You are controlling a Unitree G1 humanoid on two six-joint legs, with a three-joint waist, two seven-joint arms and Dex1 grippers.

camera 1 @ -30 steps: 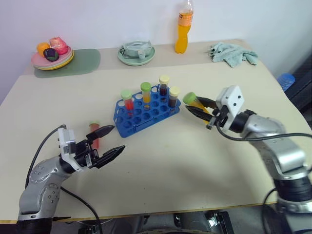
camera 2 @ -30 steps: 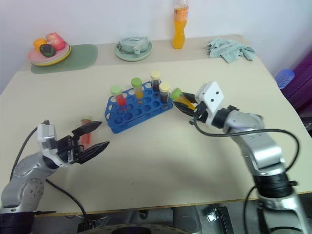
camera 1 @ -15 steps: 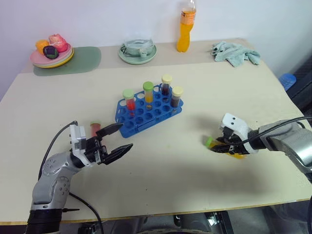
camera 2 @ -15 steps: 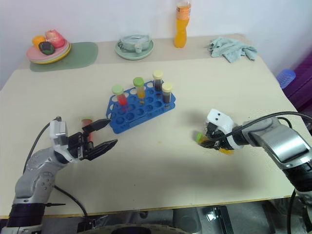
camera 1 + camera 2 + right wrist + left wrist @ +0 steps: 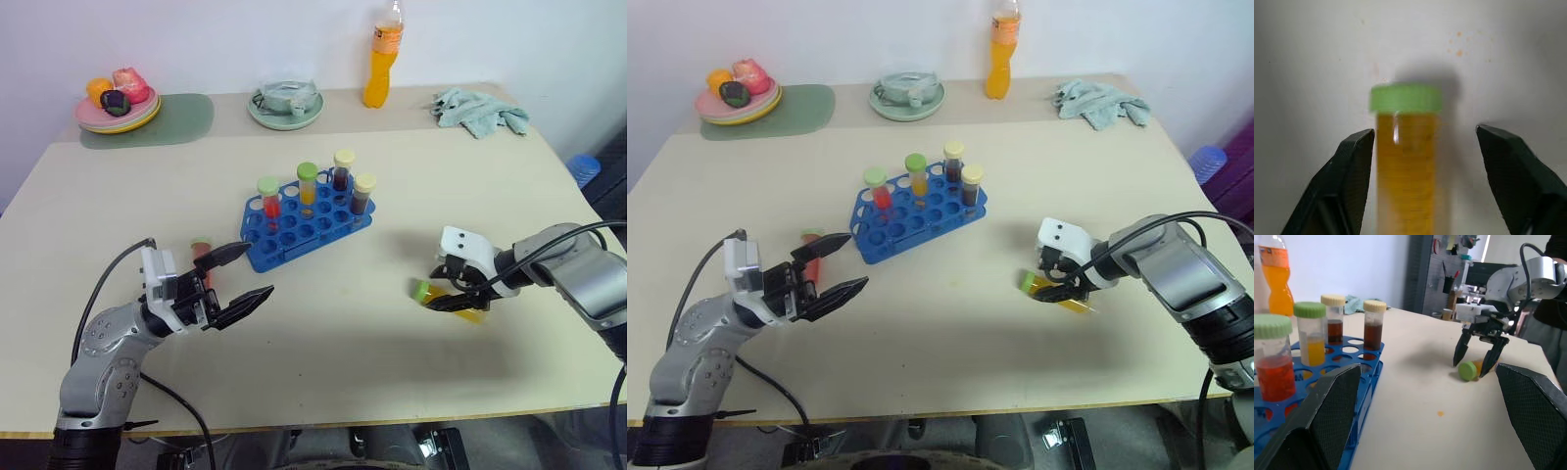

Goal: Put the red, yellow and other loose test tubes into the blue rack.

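Down from beside the blue rack [image 5: 306, 221] comes my right end effector [image 5: 453, 295], now low over the tabletop [image 5: 343, 323] toward its right edge, its fingers apart on either side of the yellow-orange tube [image 5: 448, 298] that lies flat there, not clamped. Four tubes stand in the rack near the middle of the tabletop. By my reckoning two are left: this one and the red tube [image 5: 202, 257] lying just left of the rack. My left end effector [image 5: 241, 278] hangs wide open and empty near that red tube.
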